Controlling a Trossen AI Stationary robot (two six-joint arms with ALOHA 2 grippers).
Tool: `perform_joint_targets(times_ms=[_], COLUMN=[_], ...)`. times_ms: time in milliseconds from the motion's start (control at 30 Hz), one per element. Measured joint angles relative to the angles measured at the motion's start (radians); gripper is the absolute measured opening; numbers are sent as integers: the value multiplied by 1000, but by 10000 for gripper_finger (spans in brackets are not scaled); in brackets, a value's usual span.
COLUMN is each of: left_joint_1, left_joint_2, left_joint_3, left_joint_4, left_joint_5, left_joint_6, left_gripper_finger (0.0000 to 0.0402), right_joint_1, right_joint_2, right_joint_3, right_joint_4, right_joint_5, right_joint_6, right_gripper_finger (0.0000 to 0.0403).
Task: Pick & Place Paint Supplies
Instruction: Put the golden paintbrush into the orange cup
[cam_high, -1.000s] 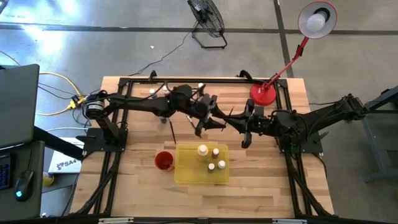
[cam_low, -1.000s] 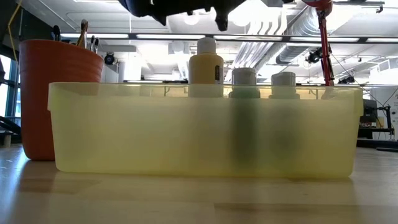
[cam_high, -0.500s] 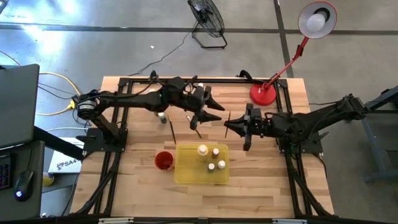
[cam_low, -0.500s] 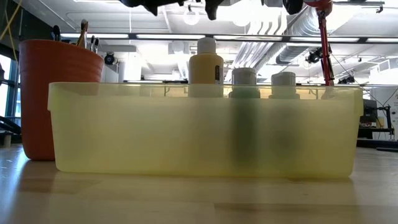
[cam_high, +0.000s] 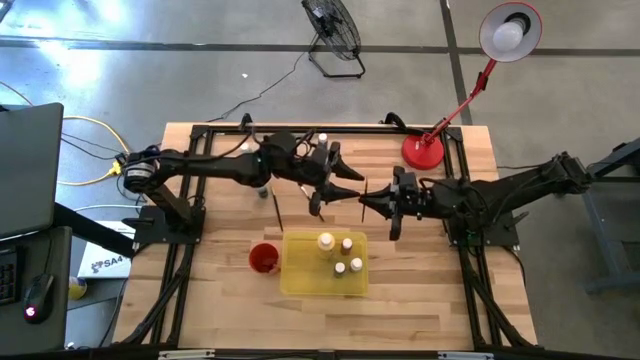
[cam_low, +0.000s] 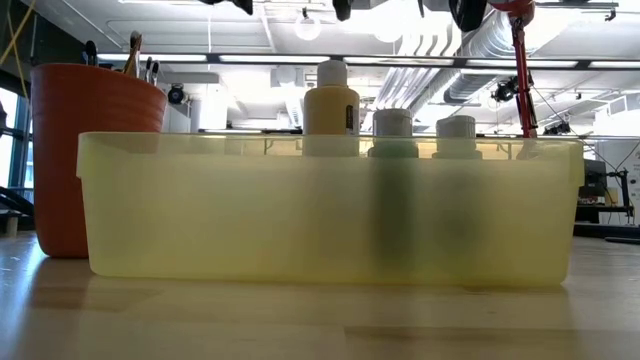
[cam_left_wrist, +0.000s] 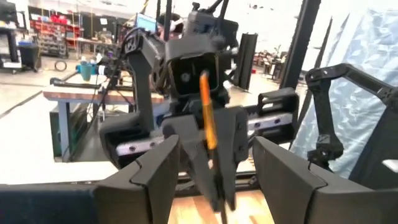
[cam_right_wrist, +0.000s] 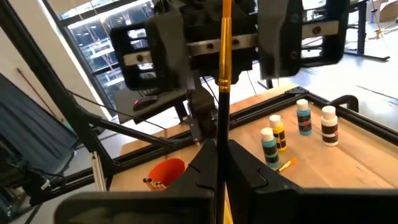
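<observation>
Above table (cam_high: 430, 280), upright paintbrush (cam_right_wrist: 222, 56) in right fingers (cam_right_wrist: 245, 168)

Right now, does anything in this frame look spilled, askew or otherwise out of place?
Nothing spilled. The right gripper holds a paintbrush upright facing the open left gripper. Two stray brushes lie on the table outside the red cup.

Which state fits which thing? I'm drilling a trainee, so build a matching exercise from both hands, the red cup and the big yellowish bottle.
1. left hand
2. right hand
3. round red plastic cup
4. large yellowish paint bottle with pale cap

A. stands in the flat yellow tray
B. open
C. shut on a thin gold-banded paintbrush
D. beside the tray, holding brushes

Pairs: 1-B, 2-C, 3-D, 4-A
</observation>
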Motion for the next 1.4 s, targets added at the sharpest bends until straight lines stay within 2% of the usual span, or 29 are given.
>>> perform_joint_targets(times_ms=[100,333,467,700,900,1400], left_joint_1=[-7,-4,-7,-4,-5,-5], left_joint_2=[0,6,38,106,114,114], left_joint_3=[0,3,75,214,231,231], left_joint_4=[4,3,-27,-202,-220,-221], left_joint_5=[-39,-60,-56,5,8,13], left_joint_6=[-2,-32,-27,-9,-6,-12], left_gripper_finger=[200,199,186,162,145,15], right_joint_1=[-7,-7,-7,-7,-7,-7], right_joint_2=[1,1,1,1,1,1], right_joint_3=[0,0,0,0,0,0], right_joint_4=[0,-1,0,-1,-3,-8], right_joint_5=[-7,-28,-29,-26,-24,-21], right_joint_6=[1,2,-1,-2,-9,-11], right_gripper_finger=[3,3,3,3,3,3])
